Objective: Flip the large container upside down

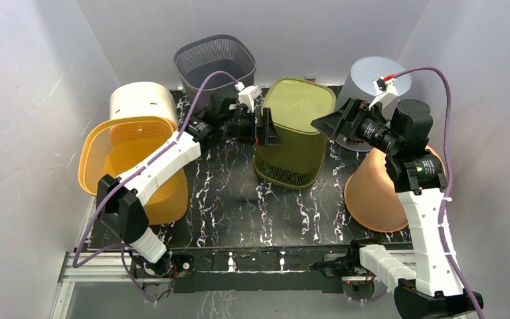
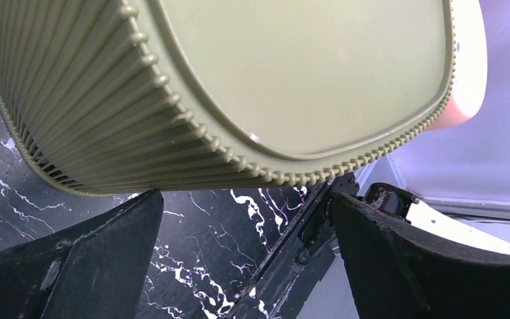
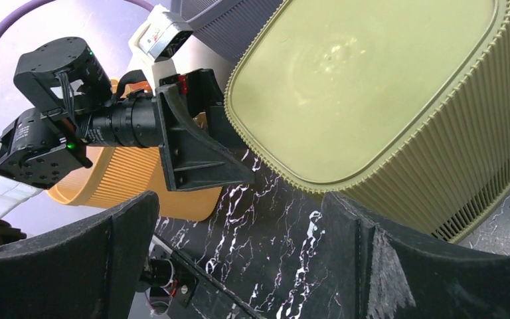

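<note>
The large container is olive green and ribbed. It stands in the middle of the black marbled table with its flat base up and its rim on the table. My left gripper hovers just off the container's upper left edge, open, with the table and its dark edge rail showing between its fingers; the container fills that view above them. My right gripper is open beside the upper right edge. Between its fingers is bare table, with the container and the left gripper beyond.
An orange mesh basket stands upright at the left, with a cream tub behind it. A dark grey basket and a grey bucket stand at the back. A terracotta bin sits under the right arm. White walls enclose the table.
</note>
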Tool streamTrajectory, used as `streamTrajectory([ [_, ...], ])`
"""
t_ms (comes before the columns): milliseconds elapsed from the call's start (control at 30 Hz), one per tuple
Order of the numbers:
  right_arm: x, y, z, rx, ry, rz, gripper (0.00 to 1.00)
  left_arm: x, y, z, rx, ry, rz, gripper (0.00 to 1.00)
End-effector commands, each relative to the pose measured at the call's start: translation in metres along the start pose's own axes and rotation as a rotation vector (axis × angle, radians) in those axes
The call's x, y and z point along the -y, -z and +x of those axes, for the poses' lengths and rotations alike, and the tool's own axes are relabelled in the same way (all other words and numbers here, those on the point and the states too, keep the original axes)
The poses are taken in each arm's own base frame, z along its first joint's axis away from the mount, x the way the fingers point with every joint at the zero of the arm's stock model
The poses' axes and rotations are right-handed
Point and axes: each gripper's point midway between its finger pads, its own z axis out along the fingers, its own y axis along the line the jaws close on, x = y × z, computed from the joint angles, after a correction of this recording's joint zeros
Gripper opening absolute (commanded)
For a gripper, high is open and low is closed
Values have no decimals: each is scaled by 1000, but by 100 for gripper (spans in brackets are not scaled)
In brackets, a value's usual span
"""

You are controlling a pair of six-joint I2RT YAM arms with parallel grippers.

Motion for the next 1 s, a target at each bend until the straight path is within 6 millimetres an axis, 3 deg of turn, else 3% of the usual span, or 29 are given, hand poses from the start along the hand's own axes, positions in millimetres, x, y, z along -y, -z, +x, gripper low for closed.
streamTrajectory([
  [0,-6,2,-10,49,41,-16,94,25,12,-26,74,-72,56,98],
  [467,3,-1,-7,49,41,11,96,46,64,-28,147,-113,46,98],
  [967,3,-2,-5,44,30,4,97,49,86,-29,186,-124,10,98],
])
